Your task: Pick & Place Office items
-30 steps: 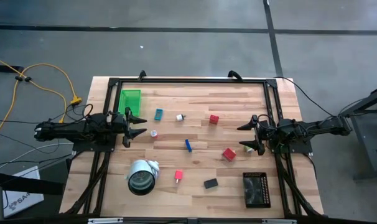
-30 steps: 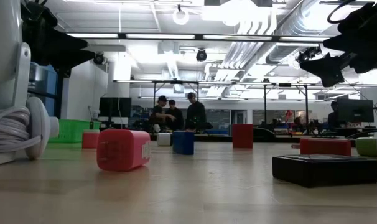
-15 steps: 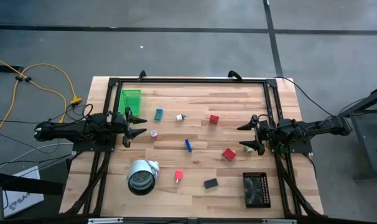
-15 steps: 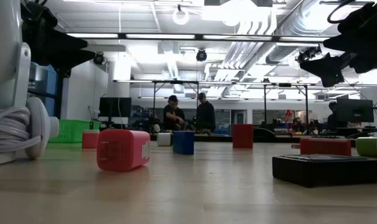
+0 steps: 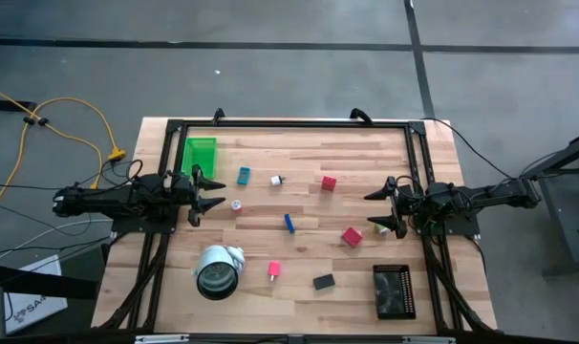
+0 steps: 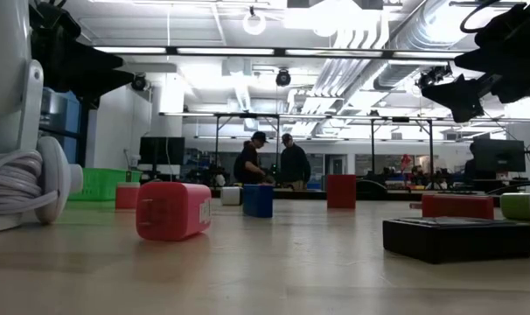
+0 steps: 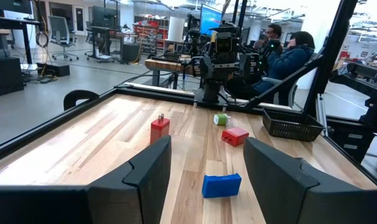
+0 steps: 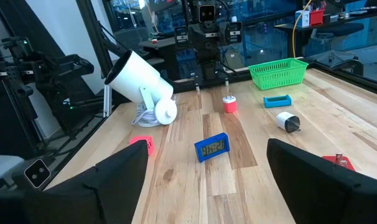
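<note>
The office items lie scattered flat on the wooden table (image 5: pixel 299 143): a teal bit (image 5: pixel 244 176), a white bit (image 5: pixel 276 180), two red blocks (image 5: pixel 328 182) (image 5: pixel 352 236), a blue bit (image 5: pixel 289 223), a pink-red block (image 5: pixel 273 270), a black block (image 5: pixel 323 282) and a green cube (image 5: pixel 381 229). My left gripper (image 5: pixel 213 192) hovers open at the table's left side, pointing level toward the middle. My right gripper (image 5: pixel 374 211) hovers open at the right side, facing it, just beside and above the green cube. Neither has anything between its fingers.
A green tray (image 5: pixel 200 153) stands at the far left and a black tray (image 5: pixel 394 291) at the near right. A big white lamp-like cylinder (image 5: pixel 218 270) with a cord stands at the near left. A black frame (image 5: pixel 289 122) rims the table. Two people (image 6: pixel 274 164) stand far behind.
Both arms and all items have kept still. The two people in the room behind the table have walked a little toward the right.
</note>
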Robot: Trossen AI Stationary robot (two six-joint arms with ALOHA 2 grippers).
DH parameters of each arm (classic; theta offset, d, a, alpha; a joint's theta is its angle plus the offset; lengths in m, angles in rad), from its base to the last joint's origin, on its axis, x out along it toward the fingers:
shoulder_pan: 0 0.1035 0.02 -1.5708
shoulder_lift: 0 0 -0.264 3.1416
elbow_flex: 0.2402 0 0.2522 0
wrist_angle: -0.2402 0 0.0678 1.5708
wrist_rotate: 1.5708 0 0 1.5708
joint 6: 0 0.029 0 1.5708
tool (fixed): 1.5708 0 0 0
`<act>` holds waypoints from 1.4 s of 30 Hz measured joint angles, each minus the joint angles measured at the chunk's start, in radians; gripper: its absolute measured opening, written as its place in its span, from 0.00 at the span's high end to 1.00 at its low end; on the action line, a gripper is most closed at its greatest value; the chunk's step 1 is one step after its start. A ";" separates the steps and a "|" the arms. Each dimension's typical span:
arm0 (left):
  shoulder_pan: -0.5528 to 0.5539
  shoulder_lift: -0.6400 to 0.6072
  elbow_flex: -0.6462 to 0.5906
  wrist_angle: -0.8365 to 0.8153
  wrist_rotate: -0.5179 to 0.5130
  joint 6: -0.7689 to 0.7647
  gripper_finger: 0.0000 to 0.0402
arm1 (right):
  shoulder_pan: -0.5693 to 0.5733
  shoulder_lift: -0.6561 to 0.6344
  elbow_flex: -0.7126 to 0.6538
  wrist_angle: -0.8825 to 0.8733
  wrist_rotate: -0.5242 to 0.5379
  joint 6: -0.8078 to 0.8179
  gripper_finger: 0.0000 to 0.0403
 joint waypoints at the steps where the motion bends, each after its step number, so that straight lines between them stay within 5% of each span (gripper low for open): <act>1: 0.000 0.000 0.000 0.000 0.000 0.000 0.51 | 0.000 0.000 0.000 0.001 0.000 0.000 0.21; 33: 0.000 0.000 0.000 0.000 0.000 0.000 0.51 | 0.000 0.000 0.005 0.181 -0.004 0.070 0.21; 42: 0.000 0.000 0.000 0.000 0.000 0.000 0.51 | 0.000 0.115 0.110 0.166 -0.027 0.016 0.21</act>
